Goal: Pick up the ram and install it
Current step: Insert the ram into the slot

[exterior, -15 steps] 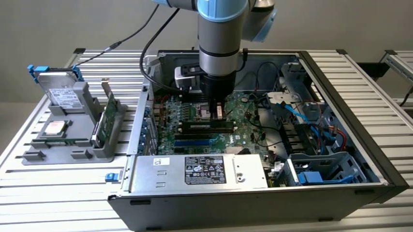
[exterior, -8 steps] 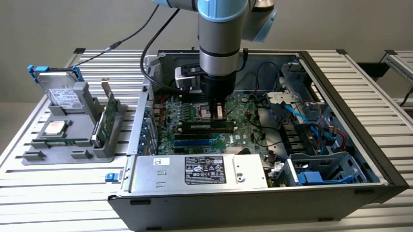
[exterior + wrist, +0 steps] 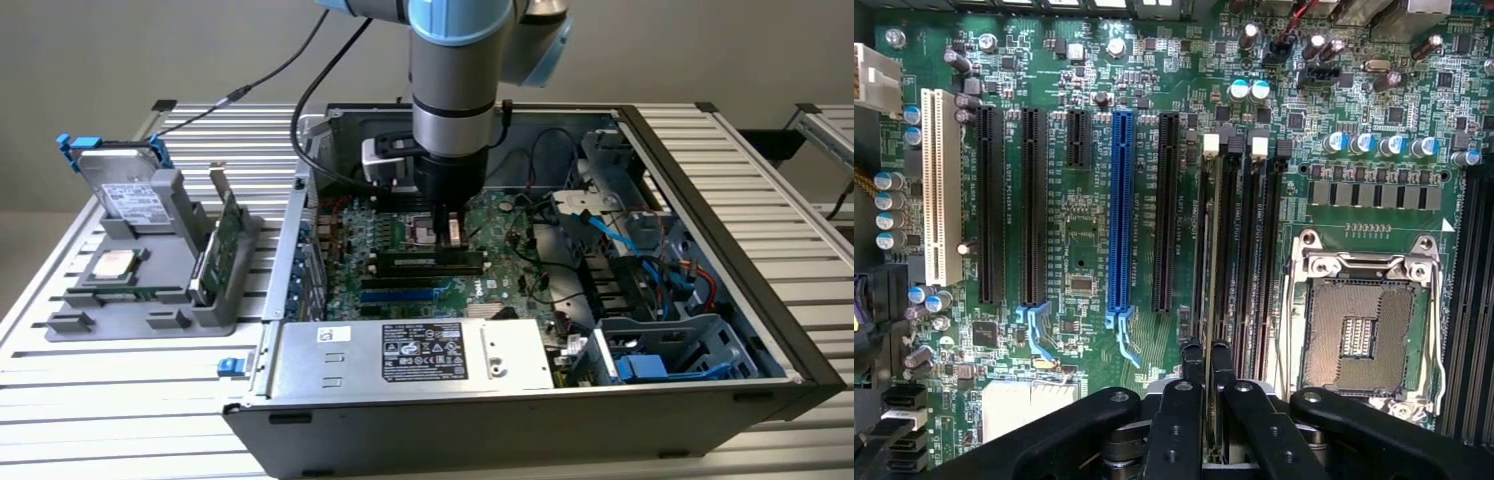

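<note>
Closest to us in the wrist view, the black two-fingered end effector (image 3: 1206, 375) has its fingers nearly together, clamped on the thin edge of the ram (image 3: 1206, 290), a long, narrow green circuit-board stick that we see almost edge-on, running away from the fingertips along the black memory slots (image 3: 1249, 260) beside the empty silver processor socket (image 3: 1366, 330). We cannot tell whether the stick is already seated or only hovering over a slot. In the exterior view the end effector (image 3: 450, 232) stands upright over the green motherboard (image 3: 414, 262) inside the open black computer case (image 3: 694, 300), which rests on the slatted metal surface (image 3: 120, 400). We judge the ram to be light, stiff and thin, and fragile at its chips and contact edge, so it is best pinched on its flat faces near the middle of the top edge, as held now.
</note>
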{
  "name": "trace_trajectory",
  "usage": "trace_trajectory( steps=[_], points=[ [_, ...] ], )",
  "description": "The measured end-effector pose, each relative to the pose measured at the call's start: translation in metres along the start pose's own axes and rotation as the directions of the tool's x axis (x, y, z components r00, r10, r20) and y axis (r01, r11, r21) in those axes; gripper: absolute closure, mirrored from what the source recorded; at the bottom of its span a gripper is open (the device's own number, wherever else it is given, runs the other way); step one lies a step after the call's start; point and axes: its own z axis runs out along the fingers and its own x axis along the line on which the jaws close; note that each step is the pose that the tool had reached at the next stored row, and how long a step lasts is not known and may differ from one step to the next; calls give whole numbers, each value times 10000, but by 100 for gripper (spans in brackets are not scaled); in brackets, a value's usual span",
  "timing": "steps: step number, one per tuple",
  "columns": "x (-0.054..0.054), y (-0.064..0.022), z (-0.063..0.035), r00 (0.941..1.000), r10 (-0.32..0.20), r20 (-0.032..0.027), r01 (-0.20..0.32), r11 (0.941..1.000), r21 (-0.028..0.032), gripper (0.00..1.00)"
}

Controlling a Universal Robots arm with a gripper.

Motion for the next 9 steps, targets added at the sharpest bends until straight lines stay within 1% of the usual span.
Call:
trace_trajectory(
  steps=[8,9],
  points=[
    [-11,-1,14,10000,-2,-3,2,10000,4,87],
    [-12,0,15,10000,-2,-4,2,10000,4,85]
  ],
)
